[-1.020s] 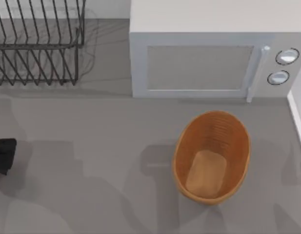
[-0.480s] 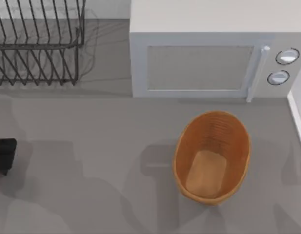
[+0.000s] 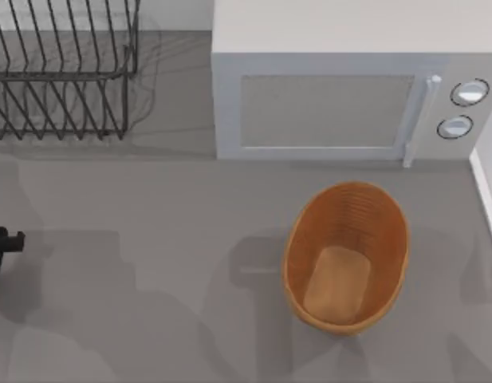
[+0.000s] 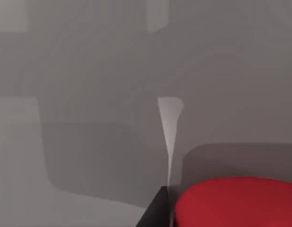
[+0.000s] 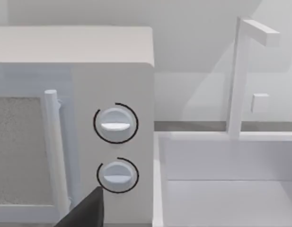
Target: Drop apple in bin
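The bin (image 3: pixel 347 255), an orange-brown oval basket with ribbed walls, stands right of the table's middle in the top view, with nothing inside it. The apple (image 4: pixel 235 203) is a smooth red round shape in the left wrist view, resting on the grey table right beside a dark part of my left gripper. In the top view my left gripper (image 3: pixel 0 246) pokes in at the far left edge, far from the bin. A dark tip of my right gripper (image 5: pixel 86 210) faces the microwave's dials.
A white microwave (image 3: pixel 349 88) stands behind the bin, its door shut. A black wire rack (image 3: pixel 62 72) sits at the back left. A white basin (image 5: pixel 231 179) with a tap lies to the right of the microwave.
My left gripper has slid further left, so less of it shows at the top view's edge. The bin has not moved.
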`<control>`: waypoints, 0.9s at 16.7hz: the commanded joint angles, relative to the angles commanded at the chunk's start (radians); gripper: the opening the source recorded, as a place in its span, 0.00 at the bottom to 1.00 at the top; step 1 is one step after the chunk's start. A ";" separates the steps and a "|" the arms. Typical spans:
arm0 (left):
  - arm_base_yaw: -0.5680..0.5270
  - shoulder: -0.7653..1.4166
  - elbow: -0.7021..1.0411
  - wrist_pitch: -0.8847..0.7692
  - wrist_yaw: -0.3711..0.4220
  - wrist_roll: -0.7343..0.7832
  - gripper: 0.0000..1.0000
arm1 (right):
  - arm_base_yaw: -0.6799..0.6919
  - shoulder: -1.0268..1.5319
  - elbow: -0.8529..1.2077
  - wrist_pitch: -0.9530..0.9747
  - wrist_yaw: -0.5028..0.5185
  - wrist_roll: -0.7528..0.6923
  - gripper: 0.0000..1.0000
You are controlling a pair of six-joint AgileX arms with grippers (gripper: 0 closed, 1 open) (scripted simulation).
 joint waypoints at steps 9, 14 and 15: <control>-0.001 -0.021 0.010 -0.012 0.001 0.000 0.00 | 0.000 0.000 0.000 0.000 0.000 0.000 1.00; -0.001 -0.049 0.111 -0.129 0.002 -0.001 0.00 | 0.000 0.000 0.000 0.000 0.000 0.000 1.00; -0.001 -0.060 0.148 -0.185 0.002 -0.001 0.00 | 0.000 0.000 0.000 0.000 0.000 0.000 1.00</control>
